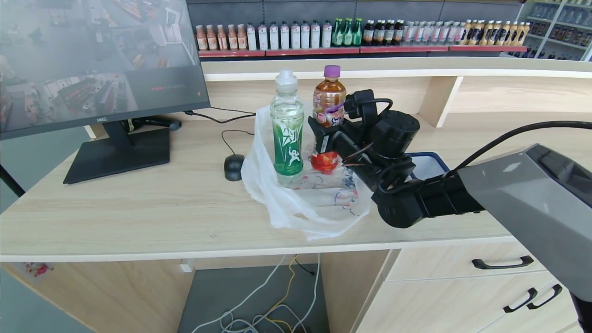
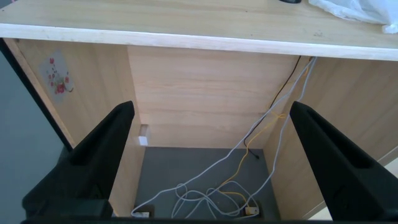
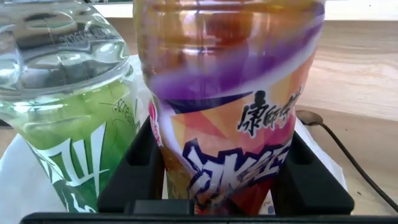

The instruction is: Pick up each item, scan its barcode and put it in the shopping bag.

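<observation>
Right jaws clamp tea bottle [image 1: 329,99] just beside green bottle [image 1: 287,134] in bag [image 1: 296,208]; a careless release could topple both. Left jaws apart.

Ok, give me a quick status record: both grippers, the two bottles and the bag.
right gripper: shut on the tea bottle
tea bottle: upright, purple cap, base low at the shopping bag
green-label bottle: upright among the bag's folds, beside the tea bottle, not held
shopping bag: white, crumpled open on the counter
left gripper: open, empty, facing the space under the counter
</observation>
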### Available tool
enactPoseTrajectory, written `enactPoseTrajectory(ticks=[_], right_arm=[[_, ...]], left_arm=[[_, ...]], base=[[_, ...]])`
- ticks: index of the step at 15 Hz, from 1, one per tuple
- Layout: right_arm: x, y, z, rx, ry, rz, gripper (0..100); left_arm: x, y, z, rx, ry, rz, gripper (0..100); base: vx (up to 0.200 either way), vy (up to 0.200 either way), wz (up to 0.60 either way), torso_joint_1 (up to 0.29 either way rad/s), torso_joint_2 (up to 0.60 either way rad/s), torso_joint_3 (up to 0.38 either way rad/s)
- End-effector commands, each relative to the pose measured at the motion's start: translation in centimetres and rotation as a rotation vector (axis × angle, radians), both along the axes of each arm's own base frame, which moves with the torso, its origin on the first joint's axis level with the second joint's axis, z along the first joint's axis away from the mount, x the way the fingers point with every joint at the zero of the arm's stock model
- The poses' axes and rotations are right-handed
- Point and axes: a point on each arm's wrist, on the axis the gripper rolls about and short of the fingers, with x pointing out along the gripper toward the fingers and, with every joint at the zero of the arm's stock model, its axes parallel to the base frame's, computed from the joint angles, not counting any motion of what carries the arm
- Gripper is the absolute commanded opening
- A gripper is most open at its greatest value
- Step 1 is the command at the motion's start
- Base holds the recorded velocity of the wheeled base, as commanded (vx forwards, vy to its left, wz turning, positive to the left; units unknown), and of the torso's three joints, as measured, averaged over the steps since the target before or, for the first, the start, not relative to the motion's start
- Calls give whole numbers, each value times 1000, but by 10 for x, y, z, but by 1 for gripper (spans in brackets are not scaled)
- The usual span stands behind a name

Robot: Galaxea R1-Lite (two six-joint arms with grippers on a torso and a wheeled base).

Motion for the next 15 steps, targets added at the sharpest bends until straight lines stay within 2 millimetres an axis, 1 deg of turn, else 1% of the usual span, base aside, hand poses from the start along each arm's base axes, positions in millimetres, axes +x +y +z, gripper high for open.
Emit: enactPoseTrajectory(ticks=[1, 3, 6, 12, 15], right_arm=[[6, -1, -11, -15, 19, -10, 0], [11, -9, -11, -28, 13, -34, 0], [14, -13, -11, -27, 9, -46, 0], [17, -11, -22, -37, 27, -44, 0], [18, -10, -27, -34, -3, -47, 0]], left_arm=[[0, 0, 0, 0, -1, 1, 100], [0, 0, 0, 0, -1, 0, 100], [0, 0, 0, 0, -1, 0, 100], [0, 0, 0, 0, -1, 1, 100], [0, 0, 0, 0, -1, 0, 100]], base=[[0, 0, 0, 0, 0, 0], [0, 0, 0, 0, 0, 0], [0, 0, 0, 0, 0, 0], [0, 0, 0, 0, 0, 0], [0, 0, 0, 0, 0, 0]])
